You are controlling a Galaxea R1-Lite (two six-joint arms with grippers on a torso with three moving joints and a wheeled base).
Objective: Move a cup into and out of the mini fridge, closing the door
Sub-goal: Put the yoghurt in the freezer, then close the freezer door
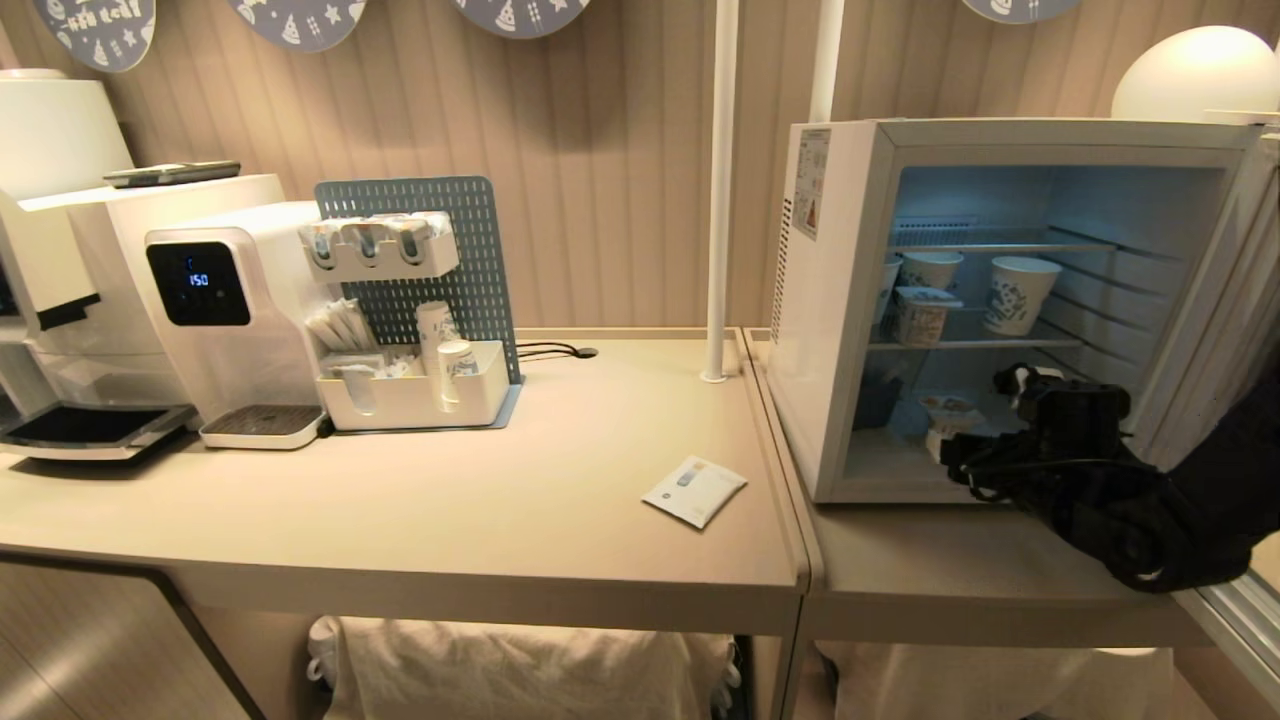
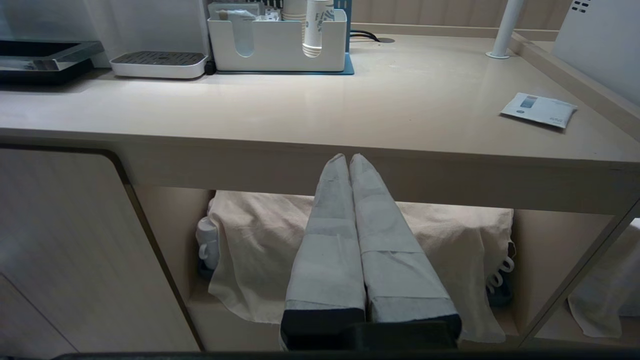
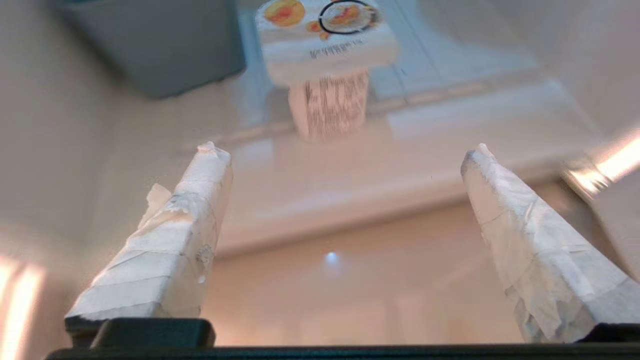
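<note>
- Right wrist view alone shows the right gripper [image 3: 345, 150] with fingers wide apart, empty.
- Cup [image 3: 327, 55] stands on the mini fridge [image 1: 835, 300] floor, just beyond the fingertips, untouched.
- Left gripper [image 2: 348, 157] fingers together below the tabletop [image 2: 350, 110].

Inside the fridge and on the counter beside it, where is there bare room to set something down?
Fridge floor: a dark bin stands left of the yogurt cup; the open right gripper fills the doorway's right. Middle shelf is crowded with paper cups. The counter is bare from the organizer to the sachet.
</note>
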